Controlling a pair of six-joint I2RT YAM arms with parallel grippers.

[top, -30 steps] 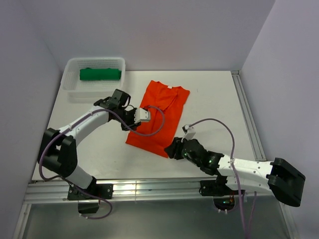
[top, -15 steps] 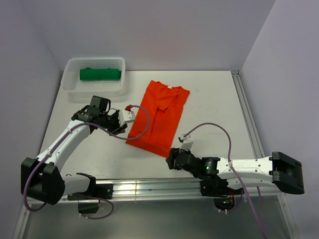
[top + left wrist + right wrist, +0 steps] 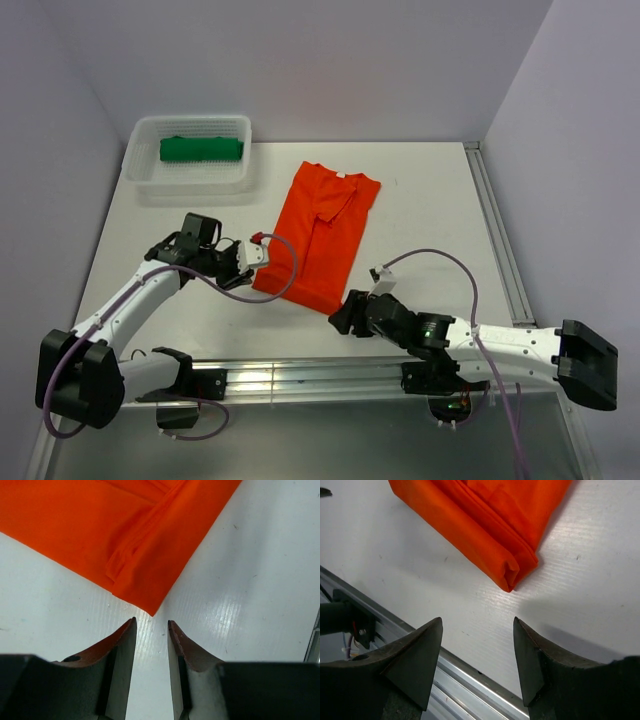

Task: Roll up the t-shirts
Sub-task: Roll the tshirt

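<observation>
Both arms have drawn back to the near hem corners of the orange t-shirt (image 3: 325, 235), folded lengthwise in the middle of the counter (image 3: 430, 200): left end effector (image 3: 151, 630) narrowly parted, right end effector (image 3: 477, 622) now wider, both empty, so rolling seems about to start.

White arms (image 3: 130, 299), black joints, purple cables (image 3: 441, 254); left hand (image 3: 151, 621) fingers (image 3: 112, 645) seemingly rust-tinted

I see the nearer t-shirt (image 3: 322, 232) mid-table and the farther t-shirt (image 3: 201, 149) in the basket (image 3: 136, 166), far left. My left gripper (image 3: 151, 624) and right gripper (image 3: 477, 622) flank the nearer one's front corners.
</observation>
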